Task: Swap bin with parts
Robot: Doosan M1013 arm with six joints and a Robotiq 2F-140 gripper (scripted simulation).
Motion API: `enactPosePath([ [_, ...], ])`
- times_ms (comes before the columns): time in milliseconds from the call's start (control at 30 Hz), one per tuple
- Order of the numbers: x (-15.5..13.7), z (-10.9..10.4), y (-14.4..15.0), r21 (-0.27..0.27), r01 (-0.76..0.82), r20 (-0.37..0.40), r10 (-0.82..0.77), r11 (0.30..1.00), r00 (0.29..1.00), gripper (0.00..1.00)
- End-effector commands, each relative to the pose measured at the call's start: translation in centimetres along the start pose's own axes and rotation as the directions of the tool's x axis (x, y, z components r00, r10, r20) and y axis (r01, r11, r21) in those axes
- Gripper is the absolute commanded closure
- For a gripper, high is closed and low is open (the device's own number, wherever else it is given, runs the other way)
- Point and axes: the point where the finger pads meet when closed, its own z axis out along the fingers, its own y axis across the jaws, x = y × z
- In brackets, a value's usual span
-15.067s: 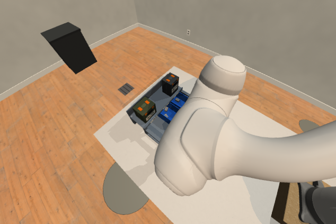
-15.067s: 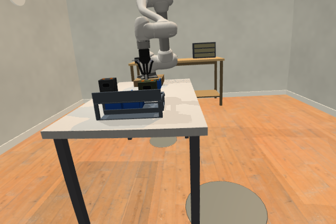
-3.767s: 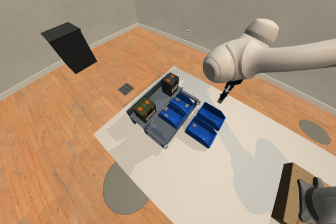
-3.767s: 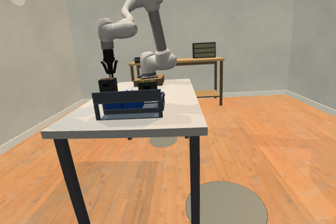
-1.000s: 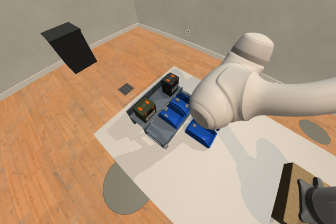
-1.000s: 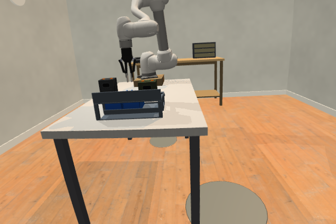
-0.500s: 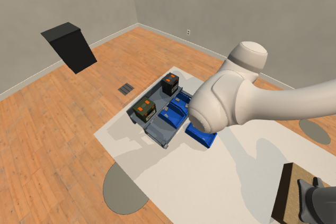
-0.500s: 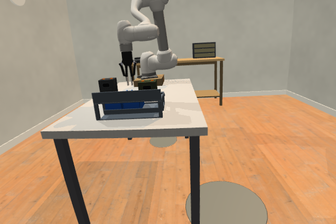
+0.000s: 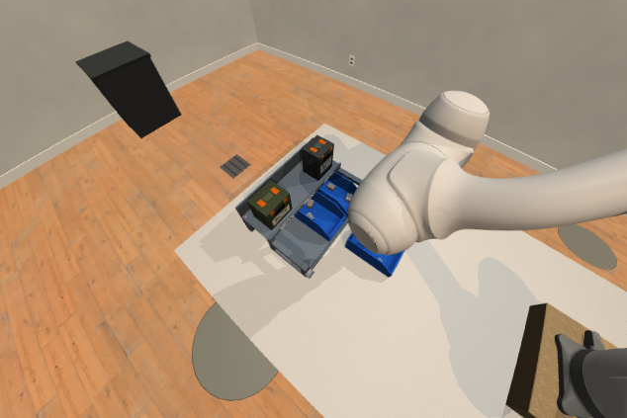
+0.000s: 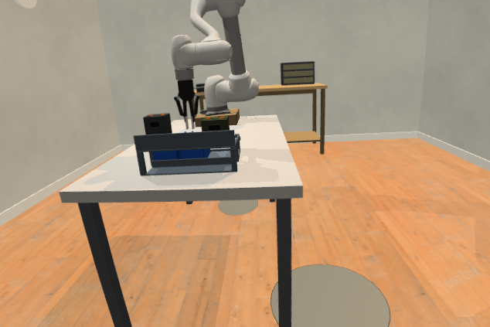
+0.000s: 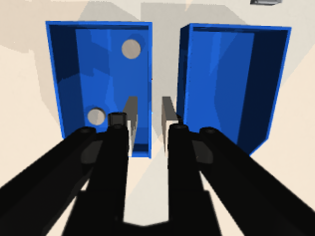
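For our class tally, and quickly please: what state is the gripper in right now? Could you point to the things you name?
Gripper [image 10: 189, 128] [image 11: 150, 110]: partly open, with a narrow gap between its fingers, holding nothing.

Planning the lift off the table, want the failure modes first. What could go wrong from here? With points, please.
The hand [image 10: 189, 128] [image 11: 150, 110] straddles the parts bin's [image 9: 368, 257] [image 11: 105, 79] inner wall, so one finger may hit the empty bin [image 11: 219, 74] in the narrow strip between them.

The two round parts [image 11: 131, 49] lie loose; tilting could slide them out.

The upper board [image 9: 296, 188] [image 10: 184, 141] carries boxes; a bump going in might shift them.
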Motion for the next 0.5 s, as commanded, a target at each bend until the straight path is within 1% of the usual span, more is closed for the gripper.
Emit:
enactPosePath([
  [0, 0.01, 0.44, 0.00, 0.000, 0.000, 0.000, 0.000, 1.000, 1.000, 0.76],
  [467, 0.01, 0.80, 0.00, 0.000, 0.000, 0.000, 0.000, 1.000, 1.000, 0.76],
])
